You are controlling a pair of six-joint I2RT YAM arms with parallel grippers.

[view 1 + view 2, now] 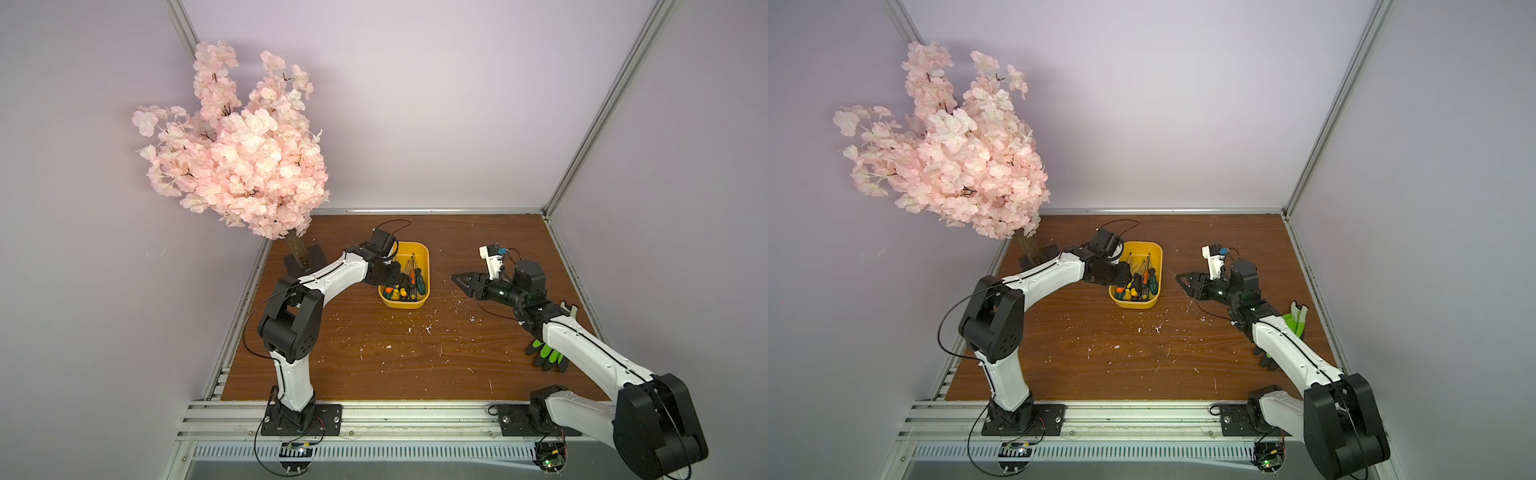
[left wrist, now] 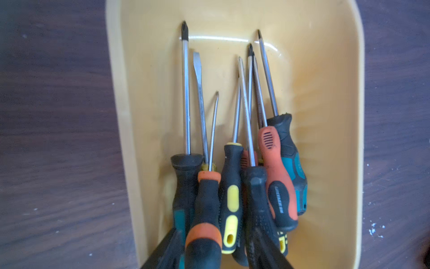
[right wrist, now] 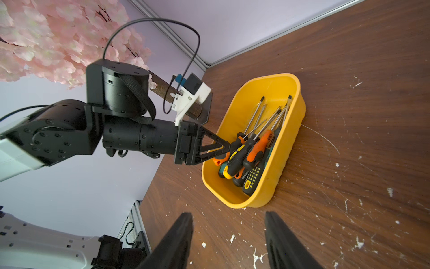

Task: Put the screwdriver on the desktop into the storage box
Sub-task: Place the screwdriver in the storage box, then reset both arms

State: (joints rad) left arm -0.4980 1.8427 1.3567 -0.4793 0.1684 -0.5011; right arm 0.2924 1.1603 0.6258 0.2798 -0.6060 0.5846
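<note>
— Closest to the lens, your right gripper (image 3: 229,242) shows its two black fingers (image 3: 176,242) spread wide, with bare desktop (image 3: 349,116) showing between them.

— And where does that arm sit?

— You have it over the wood to the right of the yellow box (image 1: 422,254), well apart from it and pointing toward it. A green-and-black glove (image 1: 548,357) lies partly under its forearm.

— What about the left side?

— Your left gripper (image 3: 229,149) reaches in over the box's left wall, tips down among the handles. From its wrist camera you see its fingers (image 2: 162,253) parted, one on each side of an orange-and-black handle. They look blurred, and the gap is wider than that handle, so nothing is pinched. Whether one finger brushes it, you cannot tell.

— So where is the screwdriver?

— Your screwdriver (image 2: 206,205) is inside the box, lying on top of a pile of other screwdrivers (image 2: 279,177). All have their shafts toward the far wall and their handles toward the near end. Those others have black, teal, yellow and orange grips. In both top views the box sits between your two grippers, a little toward the back of the desktop.

— Anything else on the board?

— White flecks scattered across the wood, and a pink blossom tree (image 1: 241,166) standing at the far-left corner.
</note>
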